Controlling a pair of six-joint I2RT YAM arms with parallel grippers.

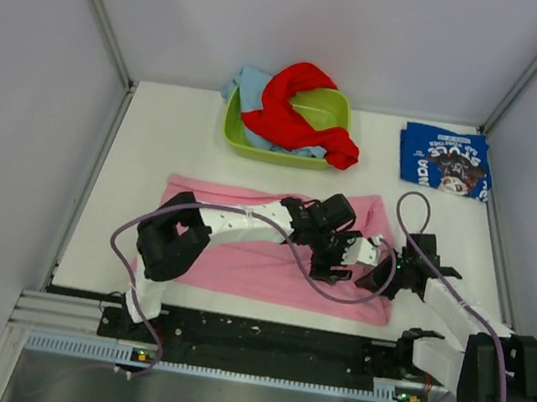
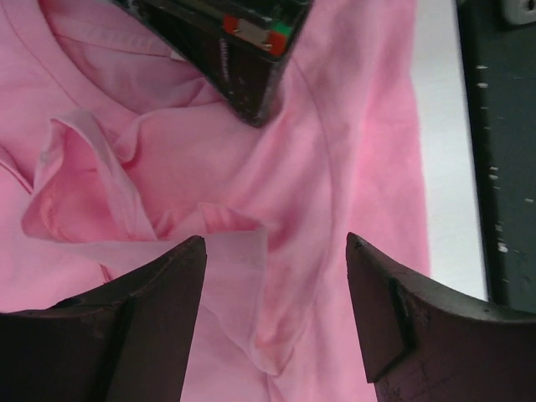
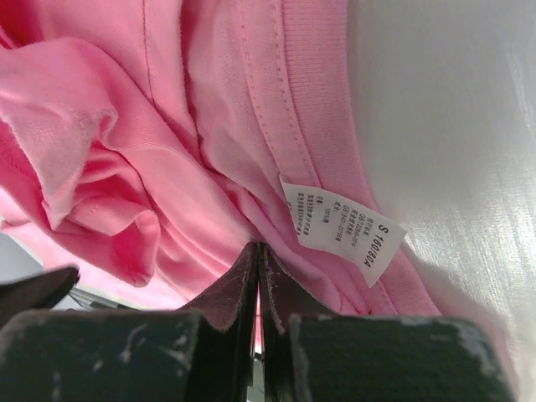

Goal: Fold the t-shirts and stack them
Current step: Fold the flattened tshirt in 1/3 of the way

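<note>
The pink t-shirt (image 1: 239,262) lies spread across the middle of the table, rumpled at its right end. My right gripper (image 1: 372,279) is shut on the pink cloth beside the collar; the right wrist view shows its tips (image 3: 258,251) pinched together on the shirt (image 3: 167,167) next to the white size label (image 3: 343,228). My left gripper (image 1: 335,264) hovers open just left of it, its jaws (image 2: 276,251) wide apart over a raised fold of the pink shirt (image 2: 251,276), holding nothing. The folded navy t-shirt (image 1: 447,159) lies at the back right. The red t-shirt (image 1: 297,114) and light blue t-shirt (image 1: 248,87) sit in the tub.
The lime green tub (image 1: 335,105) stands at the back centre. White walls enclose the table on three sides. The black arm base rail (image 1: 258,339) runs along the near edge and shows at the right of the left wrist view (image 2: 502,167). The right gripper's body (image 2: 243,75) is close above the left jaws.
</note>
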